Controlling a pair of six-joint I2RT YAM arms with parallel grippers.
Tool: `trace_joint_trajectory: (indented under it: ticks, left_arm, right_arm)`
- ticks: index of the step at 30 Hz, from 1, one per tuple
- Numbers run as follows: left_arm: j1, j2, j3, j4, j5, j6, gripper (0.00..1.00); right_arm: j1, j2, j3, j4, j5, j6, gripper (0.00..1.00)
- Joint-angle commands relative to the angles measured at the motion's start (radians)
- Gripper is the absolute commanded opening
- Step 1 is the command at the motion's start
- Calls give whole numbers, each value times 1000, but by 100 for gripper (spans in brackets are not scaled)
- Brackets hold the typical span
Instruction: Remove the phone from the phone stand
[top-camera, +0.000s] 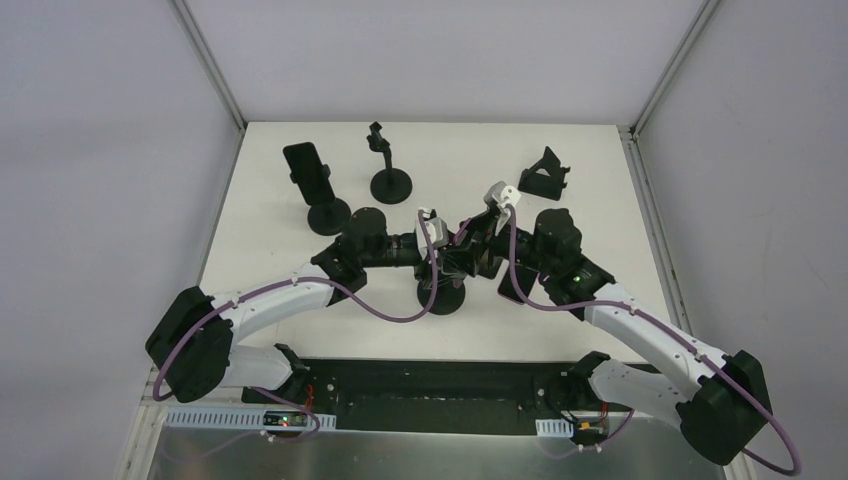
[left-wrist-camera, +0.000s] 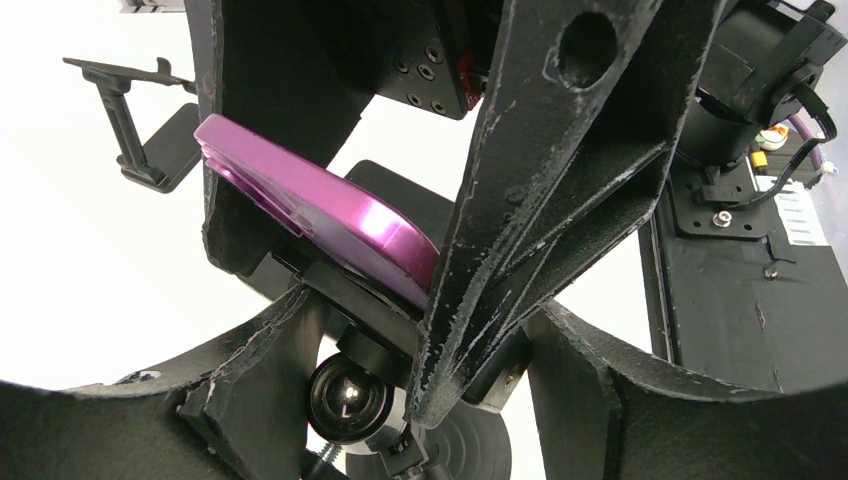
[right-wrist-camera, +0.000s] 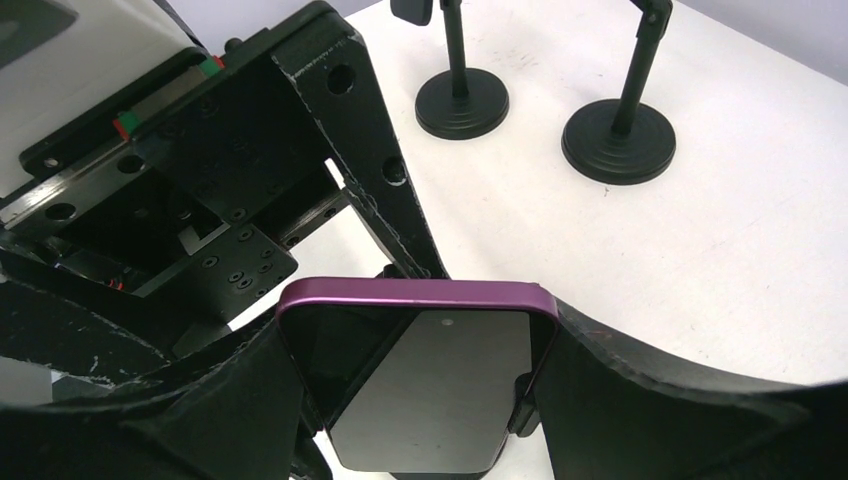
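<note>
A purple-edged phone (right-wrist-camera: 430, 390) sits in the clamp of a black phone stand (top-camera: 440, 297) at the table's middle. The stand's side clamp still hugs the phone's right edge. My right gripper (right-wrist-camera: 420, 400) is shut on the phone, one finger on each long edge. In the left wrist view the phone's purple back (left-wrist-camera: 320, 205) shows above the stand's head and ball joint (left-wrist-camera: 350, 395). My left gripper (left-wrist-camera: 420, 320) is closed around that head, below the phone. In the top view both grippers (top-camera: 455, 255) meet over the stand and hide the phone.
A stand holding a black phone (top-camera: 310, 175) is at the back left. An empty round-base stand (top-camera: 390, 185) is behind the middle, and a folding stand (top-camera: 545, 175) is at the back right. Two round bases (right-wrist-camera: 462, 103) (right-wrist-camera: 618, 140) show beyond the phone.
</note>
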Motion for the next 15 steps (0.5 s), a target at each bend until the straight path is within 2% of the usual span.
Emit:
trace_joint_trajectory:
  ticks: [1,15]
  left_arm:
    - [6,-30,5,-76,166,-44,0]
    - [6,-25,14,-114,200,-27,0]
  right_arm:
    - [-130,19,-17,-6,276,-249,0]
    - [-184,28,46,-128,24,-280,0]
